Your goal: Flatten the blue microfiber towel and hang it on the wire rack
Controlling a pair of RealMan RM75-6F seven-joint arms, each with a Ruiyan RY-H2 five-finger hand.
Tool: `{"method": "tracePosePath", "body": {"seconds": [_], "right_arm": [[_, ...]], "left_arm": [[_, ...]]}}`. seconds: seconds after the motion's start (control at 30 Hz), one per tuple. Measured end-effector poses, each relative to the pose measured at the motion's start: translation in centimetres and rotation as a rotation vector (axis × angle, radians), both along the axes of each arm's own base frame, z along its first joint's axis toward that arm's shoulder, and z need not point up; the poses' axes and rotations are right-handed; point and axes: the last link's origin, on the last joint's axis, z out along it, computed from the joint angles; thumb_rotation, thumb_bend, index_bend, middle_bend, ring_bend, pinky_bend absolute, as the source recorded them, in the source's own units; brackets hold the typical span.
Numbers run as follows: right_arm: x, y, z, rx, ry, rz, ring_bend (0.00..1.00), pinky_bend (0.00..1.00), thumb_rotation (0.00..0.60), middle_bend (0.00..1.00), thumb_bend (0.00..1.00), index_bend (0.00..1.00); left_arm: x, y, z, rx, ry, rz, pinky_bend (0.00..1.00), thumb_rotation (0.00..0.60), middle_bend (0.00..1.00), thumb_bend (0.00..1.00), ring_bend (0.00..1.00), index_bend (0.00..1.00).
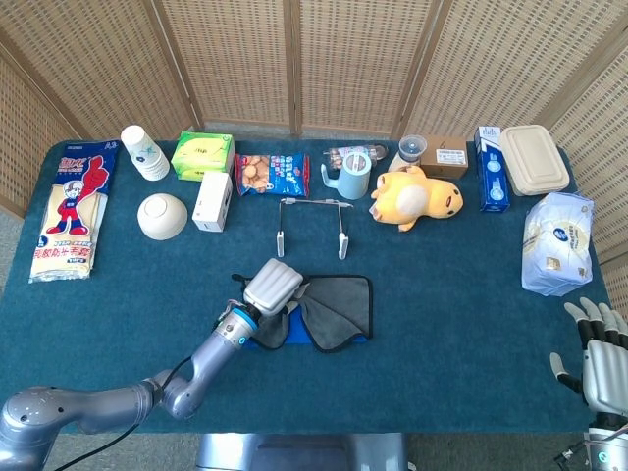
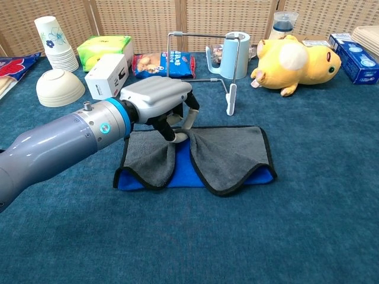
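step: flattening, pretty much mid-way. The left hand [image 2: 159, 100] has the towel [image 2: 228, 154] pinched at the middle of its top layer's near edge, fingers curled in on a bunched-up bit of cloth, so the grey side is pulled into two flaps with the blue side showing in between.

towel: sits on the table [image 1: 451, 294] at roughly 6 o'clock from the rack [image 1: 311, 224], near it but not touching. Both halves are folded over and rumpled.

rack: upright, nothing on it. In the chest view it's at about 12 o'clock from the towel, in front of the mug [image 2: 235, 54].

right hand: the right hand [image 1: 599, 358] is parked way off at the table's 4 o'clock corner, fingers spread, holding nothing.

next move (guess): that fold needs spreading out so the cloth lies in one layer. The far hand probably has to come in and pin or take a corner, otherwise one pinch just drags the whole thing.

after that: lift by an edge and drape it over the top bar. Not started yet.
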Motion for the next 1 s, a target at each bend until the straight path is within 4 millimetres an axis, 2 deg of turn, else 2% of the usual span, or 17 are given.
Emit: {"method": "tracePosePath", "body": {"seconds": [1.0], "right_arm": [[0.0, 0.5, 0.4, -0.015, 0.011, -0.012, 0.0, 0.0, 0.6, 0.11, 0.31, 0.17]], "left_arm": [[0.3, 1.1, -1.3, 0.011, 0.018, -0.013, 1.0, 0.6, 1.0, 0.49, 1.0, 0.63]]}}
